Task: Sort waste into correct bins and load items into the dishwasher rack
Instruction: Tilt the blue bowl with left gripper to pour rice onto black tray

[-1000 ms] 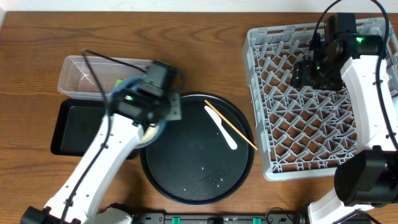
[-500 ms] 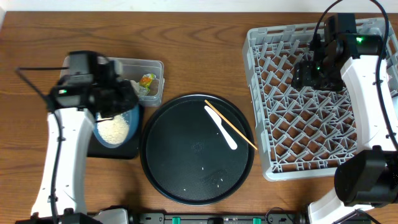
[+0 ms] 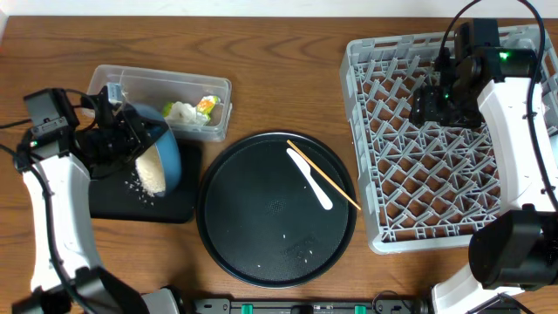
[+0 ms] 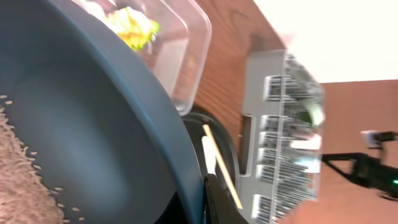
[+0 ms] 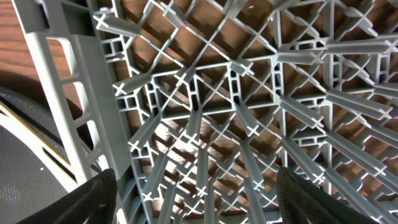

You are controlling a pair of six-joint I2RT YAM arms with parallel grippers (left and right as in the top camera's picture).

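Observation:
My left gripper (image 3: 118, 135) is shut on the rim of the dark blue plate (image 3: 167, 150), which is tipped steeply over the shallow black bin (image 3: 173, 208). White rice (image 3: 152, 172) slides off the plate, and some grains lie on the black bin. In the left wrist view the plate (image 4: 106, 124) fills the left half of the frame with rice (image 4: 18, 180) at its low side. The clear tub (image 3: 220, 87) holds the white tissue (image 3: 181, 112) and the yellow-green wrapper (image 3: 206, 106). My right gripper (image 3: 440, 105) hangs open and holds nothing over the dishwasher rack (image 3: 392, 218), with grid pegs (image 5: 236, 87) below it.
The large round black tray (image 3: 261, 235) sits mid-table, bearing the white spoon (image 3: 312, 180), a wooden chopstick (image 3: 336, 187) and a few stray grains. The rack's left wall stands close to the tray's right edge. Bare wooden table lies behind the tray.
My left arm swung the plate leftward from the round tray's edge to over the black bin and tipped it, so rice now spills. The right arm has not moved.

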